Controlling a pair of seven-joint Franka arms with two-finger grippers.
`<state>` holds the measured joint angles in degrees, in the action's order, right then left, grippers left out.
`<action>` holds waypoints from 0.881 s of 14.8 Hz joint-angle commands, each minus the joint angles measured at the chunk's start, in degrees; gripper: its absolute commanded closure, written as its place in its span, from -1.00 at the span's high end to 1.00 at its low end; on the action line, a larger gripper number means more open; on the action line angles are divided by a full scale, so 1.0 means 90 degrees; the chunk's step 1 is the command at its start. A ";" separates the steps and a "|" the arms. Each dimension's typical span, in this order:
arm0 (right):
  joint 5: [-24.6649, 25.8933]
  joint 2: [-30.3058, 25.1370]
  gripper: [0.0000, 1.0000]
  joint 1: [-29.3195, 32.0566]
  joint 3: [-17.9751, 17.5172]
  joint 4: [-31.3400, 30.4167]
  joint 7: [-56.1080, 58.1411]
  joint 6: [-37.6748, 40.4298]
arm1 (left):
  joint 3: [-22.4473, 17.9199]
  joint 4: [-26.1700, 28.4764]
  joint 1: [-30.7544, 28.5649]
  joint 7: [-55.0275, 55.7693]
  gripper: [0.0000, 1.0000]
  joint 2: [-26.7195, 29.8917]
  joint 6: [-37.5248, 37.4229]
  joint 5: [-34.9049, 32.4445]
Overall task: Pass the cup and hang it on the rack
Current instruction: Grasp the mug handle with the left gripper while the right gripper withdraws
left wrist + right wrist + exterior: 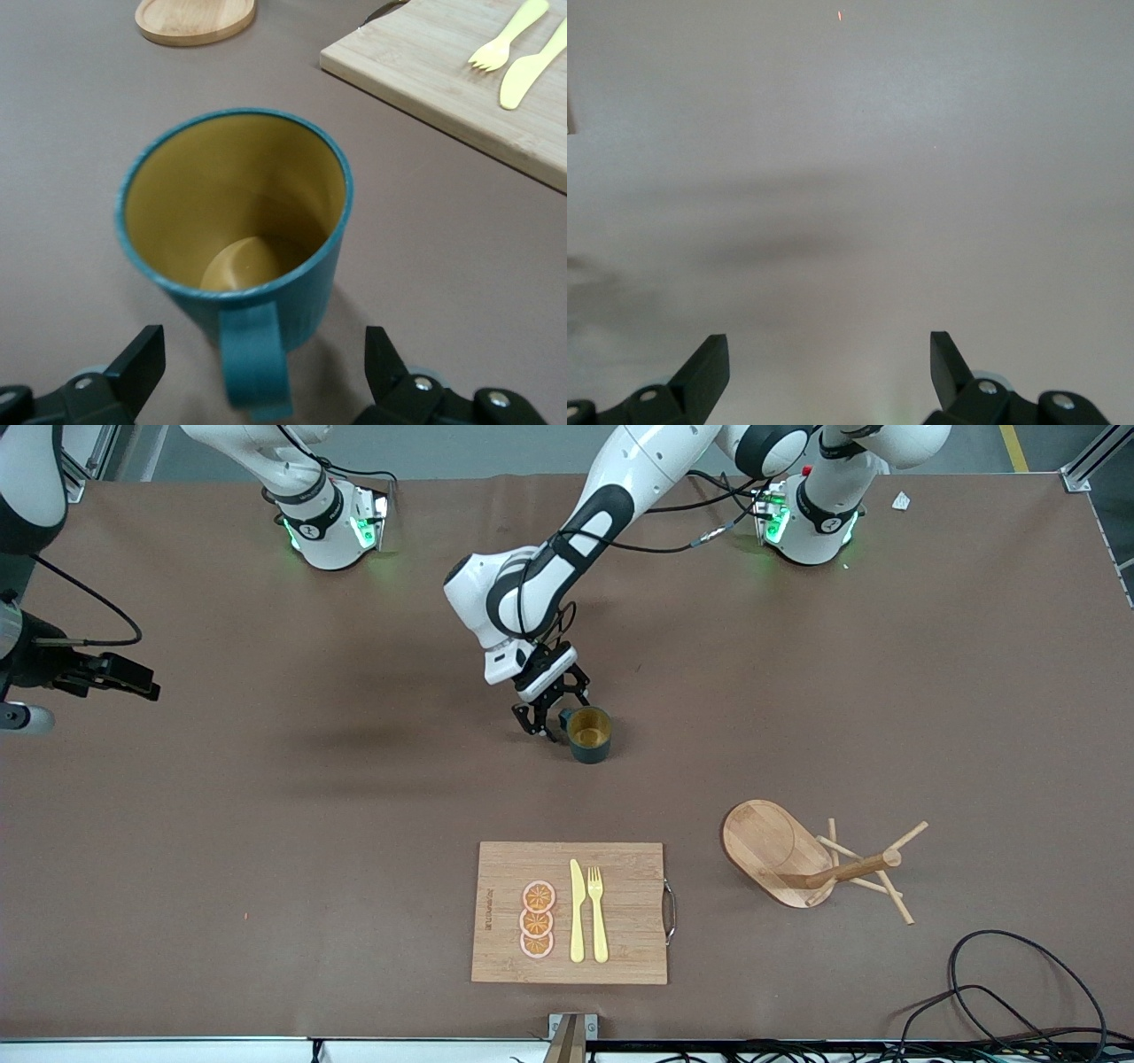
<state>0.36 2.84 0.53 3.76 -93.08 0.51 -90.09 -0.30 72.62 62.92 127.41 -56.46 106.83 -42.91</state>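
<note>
Standing upright mid-surface, the cup (589,733) looks rigid, light and probably smooth. Left hand (551,720) is spread wide astride its handle (255,363), gripping nothing; grasp there. Right hand (828,372) waits, released.

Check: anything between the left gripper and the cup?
Nothing visible. The left gripper is open right at the cup, fingers either side of its handle with bare table around. The cutting board lies nearer the front camera, off that path.
</note>
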 commanded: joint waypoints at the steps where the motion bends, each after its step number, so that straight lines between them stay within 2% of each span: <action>1: -0.0011 0.0192 1.00 0.0097 -0.0086 0.0625 0.0071 0.0419 | -0.0065 -0.0188 0.0040 0.0072 0.82 -0.0133 0.0044 -0.0105; 2: -0.0030 0.0212 1.00 0.0107 -0.0086 0.0645 0.0061 0.0420 | -0.0055 -0.0188 0.0040 0.0081 0.69 -0.0133 0.0083 -0.0095; 4: -0.0108 0.0222 1.00 0.0078 -0.0086 0.0645 0.0022 0.0478 | -0.0055 -0.0188 0.0040 0.0372 0.27 -0.0143 0.0238 -0.0095; 5: -0.0108 0.0222 1.00 0.0068 -0.0086 0.0626 0.0002 0.0556 | -0.0055 -0.0179 0.0040 0.0461 -0.02 -0.0162 0.0355 -0.0095; 6: -0.0099 0.0222 1.00 0.0029 -0.0086 0.0578 0.0012 0.0692 | -0.0055 -0.0178 0.0040 0.0481 -0.40 -0.0172 0.0385 -0.0095; 7: -0.0098 0.0212 1.00 0.0048 -0.0096 0.0558 0.0012 0.0684 | -0.0045 -0.0178 0.0040 0.0511 -0.67 -0.0162 0.0395 -0.0095; 9: -0.0108 0.0202 1.00 0.0058 -0.0086 0.0538 0.0012 0.0674 | -0.0045 -0.0159 0.0040 0.0473 -0.94 -0.0124 0.0512 -0.0085; 11: -0.0108 0.0192 1.00 0.0048 -0.0086 0.0548 0.0002 0.0664 | -0.0026 -0.0169 -0.0008 0.0423 -0.99 -0.0036 0.0522 -0.0047; 13: -0.0118 0.0173 1.00 0.0029 -0.0096 0.0548 -0.0007 0.0664 | 0.0062 -0.0169 -0.0329 0.0210 -0.99 0.0246 0.0551 0.0187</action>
<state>0.08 4.63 0.50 3.34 -88.70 0.51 -84.69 -0.48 71.18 62.59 131.19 -56.95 111.39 -42.68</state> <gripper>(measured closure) 0.000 0.784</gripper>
